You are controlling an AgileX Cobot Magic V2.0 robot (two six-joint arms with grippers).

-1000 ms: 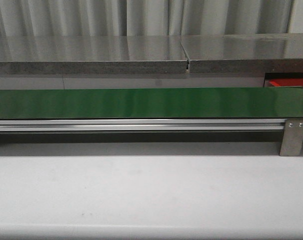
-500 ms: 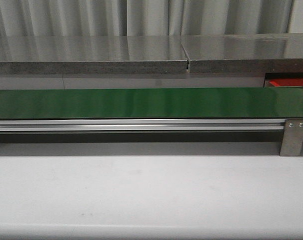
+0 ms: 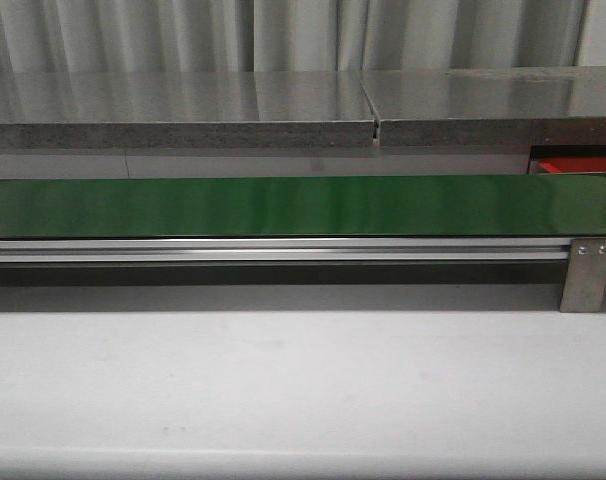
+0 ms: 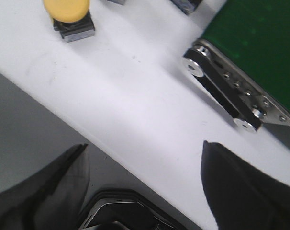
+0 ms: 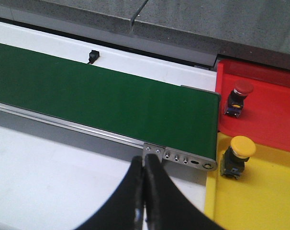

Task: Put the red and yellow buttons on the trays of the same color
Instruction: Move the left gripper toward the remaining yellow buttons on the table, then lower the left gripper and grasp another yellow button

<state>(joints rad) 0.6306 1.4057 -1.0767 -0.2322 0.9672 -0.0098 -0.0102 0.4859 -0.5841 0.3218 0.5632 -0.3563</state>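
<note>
In the right wrist view a red button (image 5: 239, 96) stands on the red tray (image 5: 274, 120), and a yellow button (image 5: 236, 155) stands on the yellow tray (image 5: 264, 201) beside it. My right gripper (image 5: 145, 162) is shut on nothing, over the white table near the belt's end bracket. In the left wrist view another yellow button (image 4: 68, 12) on a grey base stands on the white table, well ahead of my left gripper (image 4: 144, 144), which is open and empty at the table's edge. Neither gripper shows in the front view.
A green conveyor belt (image 3: 303, 205) runs across the table on a metal rail (image 3: 283, 250); its roller end (image 4: 197, 67) lies near the left gripper. Two more grey bases (image 4: 185, 4) are cut off by the frame edge. A strip of red tray (image 3: 573, 165) shows far right.
</note>
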